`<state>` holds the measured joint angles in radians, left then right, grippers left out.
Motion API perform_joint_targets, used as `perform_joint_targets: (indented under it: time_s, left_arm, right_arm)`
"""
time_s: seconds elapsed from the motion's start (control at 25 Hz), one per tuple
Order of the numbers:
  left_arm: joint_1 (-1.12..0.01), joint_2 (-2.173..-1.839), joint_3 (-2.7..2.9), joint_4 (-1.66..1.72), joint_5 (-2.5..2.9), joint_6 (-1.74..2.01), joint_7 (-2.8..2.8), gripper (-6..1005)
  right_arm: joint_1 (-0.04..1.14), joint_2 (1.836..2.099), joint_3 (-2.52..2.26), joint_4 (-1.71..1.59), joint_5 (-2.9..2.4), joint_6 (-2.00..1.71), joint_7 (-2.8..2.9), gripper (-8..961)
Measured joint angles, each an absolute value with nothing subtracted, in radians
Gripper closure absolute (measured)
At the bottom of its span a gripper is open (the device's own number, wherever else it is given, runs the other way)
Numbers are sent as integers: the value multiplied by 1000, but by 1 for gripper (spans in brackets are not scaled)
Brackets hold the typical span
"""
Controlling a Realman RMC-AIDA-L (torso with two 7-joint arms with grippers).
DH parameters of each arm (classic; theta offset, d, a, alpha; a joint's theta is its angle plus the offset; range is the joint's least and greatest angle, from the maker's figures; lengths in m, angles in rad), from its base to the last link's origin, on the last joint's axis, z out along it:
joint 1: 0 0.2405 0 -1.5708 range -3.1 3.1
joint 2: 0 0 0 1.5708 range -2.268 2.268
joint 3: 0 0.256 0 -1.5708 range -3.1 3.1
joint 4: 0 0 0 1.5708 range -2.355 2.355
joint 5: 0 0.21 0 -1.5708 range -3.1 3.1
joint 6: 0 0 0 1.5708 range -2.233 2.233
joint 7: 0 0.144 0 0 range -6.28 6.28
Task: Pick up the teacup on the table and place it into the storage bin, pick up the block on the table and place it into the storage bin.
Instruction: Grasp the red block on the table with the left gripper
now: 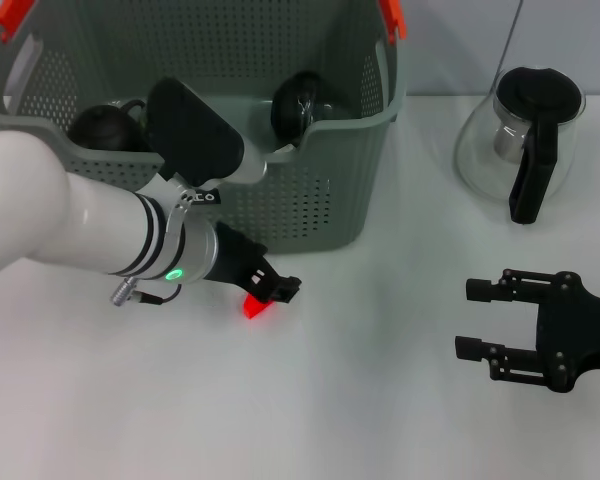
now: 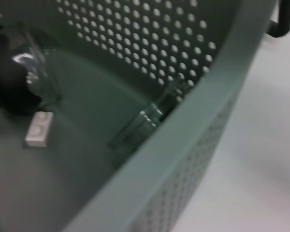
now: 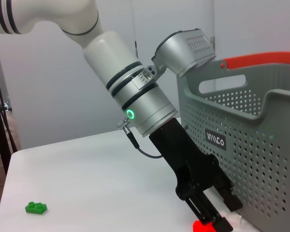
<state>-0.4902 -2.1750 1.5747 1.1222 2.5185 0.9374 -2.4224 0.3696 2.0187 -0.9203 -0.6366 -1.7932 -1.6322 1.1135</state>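
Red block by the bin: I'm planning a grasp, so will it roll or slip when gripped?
Probably stiff and light: the red block looks like small moulded plastic, dwarfed by the left end effector beside it. Unlikely to roll, seeming flat-sided; it may skid on the smooth table. The right end effector idles open.

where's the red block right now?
Head view: the red block sits at the left gripper fingertips, on the table just in front of the storage bin.

White table (image 1: 360, 400) under even light, apparently a plain pale wall (image 3: 53, 87) behind.
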Motion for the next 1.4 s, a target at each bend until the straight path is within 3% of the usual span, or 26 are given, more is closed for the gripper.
perform_joint_targets:
  time_s: [1.0,1.4]
  left_arm:
    - [-473,-2174,1564,1129,2541,986,-2436,366]
    - [-416,-2173,1539,1315,2544,1268,-2457,365]
  right_arm:
    - [368,2018,-920,-632,-1818,-1639,1114,254]
    - [365,2016,-920,-633,-1818,-1644,1114,252]
